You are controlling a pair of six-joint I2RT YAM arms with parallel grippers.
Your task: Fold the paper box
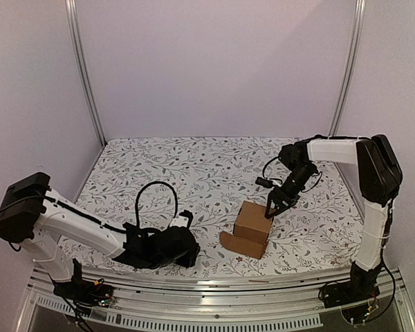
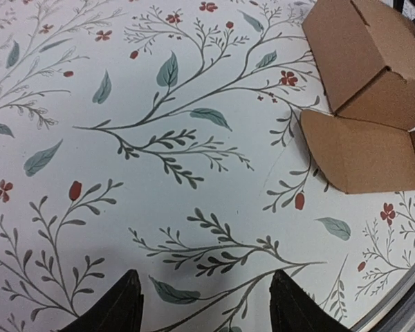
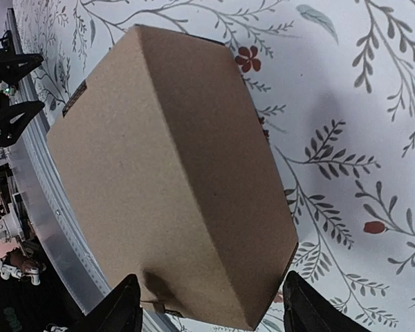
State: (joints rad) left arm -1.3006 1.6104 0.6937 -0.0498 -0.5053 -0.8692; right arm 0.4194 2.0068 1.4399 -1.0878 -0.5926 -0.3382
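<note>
The paper box (image 1: 253,220) is a small brown carton standing on the flowered cloth right of centre. One flap (image 1: 242,243) lies flat on the cloth at its near side. My right gripper (image 1: 275,205) hovers at the box's far upper corner. In the right wrist view the box (image 3: 166,173) fills the frame, and the jaws (image 3: 211,304) stand wide, one on each side of its closest end. My left gripper (image 1: 183,249) lies low near the front edge, left of the box. It is open over bare cloth (image 2: 206,290), with the box (image 2: 363,62) and flap (image 2: 363,152) at the upper right.
An aluminium rail (image 1: 214,280) runs along the table's front edge, just in front of the left gripper, and shows beside the box in the right wrist view (image 3: 48,228). White walls and two metal posts (image 1: 86,76) enclose the back and sides.
</note>
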